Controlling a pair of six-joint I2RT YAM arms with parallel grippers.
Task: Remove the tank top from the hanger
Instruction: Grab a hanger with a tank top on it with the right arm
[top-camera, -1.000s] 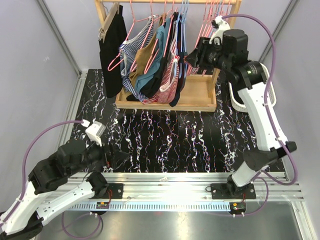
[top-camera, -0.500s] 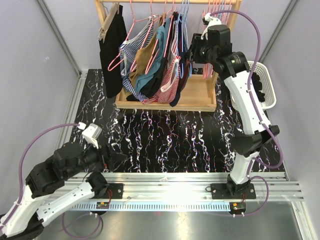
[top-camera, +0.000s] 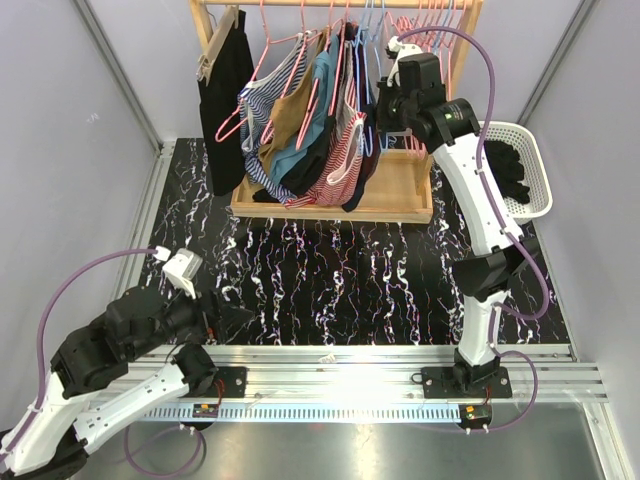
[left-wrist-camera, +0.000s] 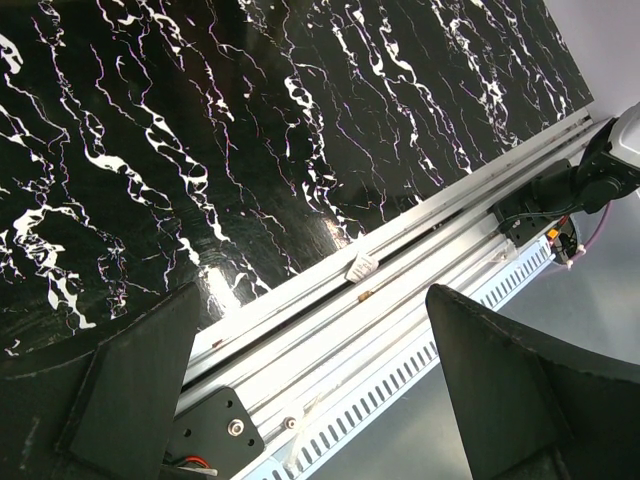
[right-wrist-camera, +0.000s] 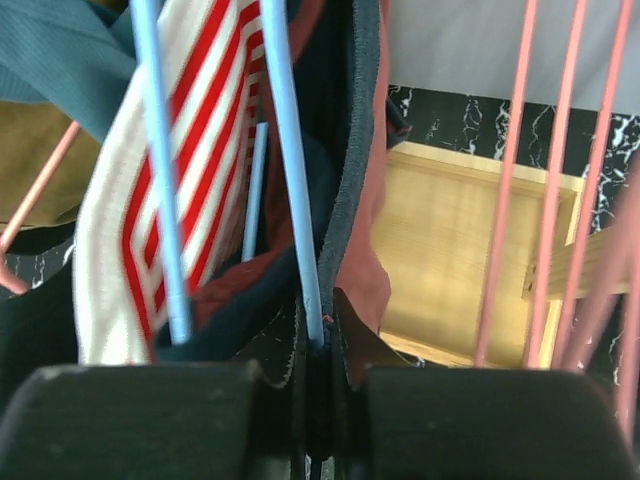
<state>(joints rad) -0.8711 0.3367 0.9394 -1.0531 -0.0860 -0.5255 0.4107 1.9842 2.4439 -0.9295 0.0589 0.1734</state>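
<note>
The tank top is the dark garment at the right end of the clothes bunched on the rack, hanging from a light blue hanger. My right gripper is up against its top. In the right wrist view the right gripper is shut on the tank top's dark strap, and the blue hanger wire runs down into the same gap. My left gripper hovers over the near left of the table; in the left wrist view the left gripper stands wide open, holding nothing.
Striped, teal, tan and red-and-white garments hang left of the tank top. Bare pink hangers hang to its right. The rack's wooden base lies below, a white basket of dark clothes at the right. A metal rail edges the table's front.
My right arm has swung left and down at the rack, and its jaws have closed on the dark strap. The left arm has stayed almost still, open.
</note>
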